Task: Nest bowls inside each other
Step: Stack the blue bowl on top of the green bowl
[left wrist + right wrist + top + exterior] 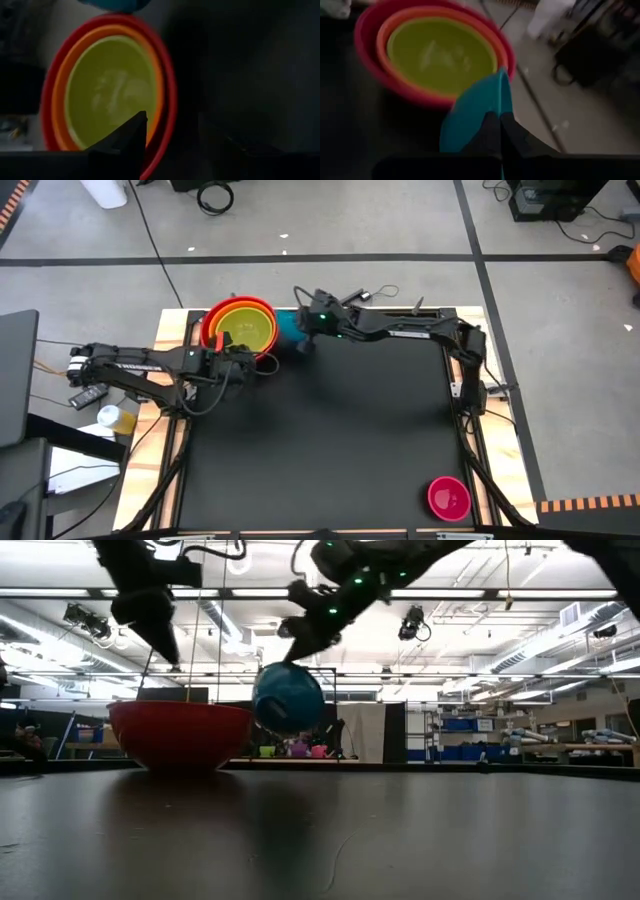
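Observation:
A red bowl (212, 322) stands on the table at the far left, with an orange bowl (228, 308) and a yellow-green bowl (245, 330) nested in it. Just right of this stack hangs a blue bowl (288, 698), with my right gripper (501, 117) shut on it. My left gripper (175, 142) hovers open at the stack's near side, above the red rim (167, 95), with nothing between its fingers. A pink bowl (448, 497) sits on its base at the near right. My right gripper pinches the blue bowl's rim (502, 92) between its two fingers, one on each face of the wall. The fingers slant down at it from the table's right. The bowl hangs below them tipped on its side, clear of the table (320, 830).
The black mat (330, 440) lies bare between the stack and the pink bowl. Wooden table edges and cables frame the mat. A laptop (15, 375) and small items sit off the table's left side.

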{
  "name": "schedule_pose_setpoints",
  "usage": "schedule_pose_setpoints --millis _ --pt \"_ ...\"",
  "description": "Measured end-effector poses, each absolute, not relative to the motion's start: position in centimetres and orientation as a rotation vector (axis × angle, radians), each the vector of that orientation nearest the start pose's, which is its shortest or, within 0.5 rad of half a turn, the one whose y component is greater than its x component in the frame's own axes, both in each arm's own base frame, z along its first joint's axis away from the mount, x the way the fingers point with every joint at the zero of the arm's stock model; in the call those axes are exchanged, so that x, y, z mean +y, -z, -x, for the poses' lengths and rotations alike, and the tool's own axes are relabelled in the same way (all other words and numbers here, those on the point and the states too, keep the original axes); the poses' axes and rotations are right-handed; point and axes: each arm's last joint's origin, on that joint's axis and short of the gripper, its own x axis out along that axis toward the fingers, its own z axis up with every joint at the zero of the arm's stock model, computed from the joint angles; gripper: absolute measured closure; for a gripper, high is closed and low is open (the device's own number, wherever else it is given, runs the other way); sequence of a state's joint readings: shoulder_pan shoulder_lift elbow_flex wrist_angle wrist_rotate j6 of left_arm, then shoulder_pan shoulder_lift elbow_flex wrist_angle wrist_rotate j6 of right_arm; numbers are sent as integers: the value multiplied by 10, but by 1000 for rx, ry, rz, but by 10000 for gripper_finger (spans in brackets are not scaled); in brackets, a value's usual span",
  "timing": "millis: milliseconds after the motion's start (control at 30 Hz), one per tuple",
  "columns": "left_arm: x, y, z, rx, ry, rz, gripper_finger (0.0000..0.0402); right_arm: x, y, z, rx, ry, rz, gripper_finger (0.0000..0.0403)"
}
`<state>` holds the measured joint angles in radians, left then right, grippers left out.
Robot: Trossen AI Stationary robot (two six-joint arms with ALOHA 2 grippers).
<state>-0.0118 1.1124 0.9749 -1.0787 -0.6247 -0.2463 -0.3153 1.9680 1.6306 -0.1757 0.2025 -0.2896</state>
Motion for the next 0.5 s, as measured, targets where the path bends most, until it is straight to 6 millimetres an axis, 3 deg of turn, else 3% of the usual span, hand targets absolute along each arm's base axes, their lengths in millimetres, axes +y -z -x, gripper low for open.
schedule_pose_setpoints --millis 133,300,500 --pt "6 -287 -171 1048 -748 -195 221 -154 -275 -459 472 367 319 401" --pt "-3 -298 -152 944 -751 -163 221 -160 -259 -480 419 366 387 402" --pt "-7 -307 -138 862 -721 -125 221 -150 -239 -500 353 294 593 402"
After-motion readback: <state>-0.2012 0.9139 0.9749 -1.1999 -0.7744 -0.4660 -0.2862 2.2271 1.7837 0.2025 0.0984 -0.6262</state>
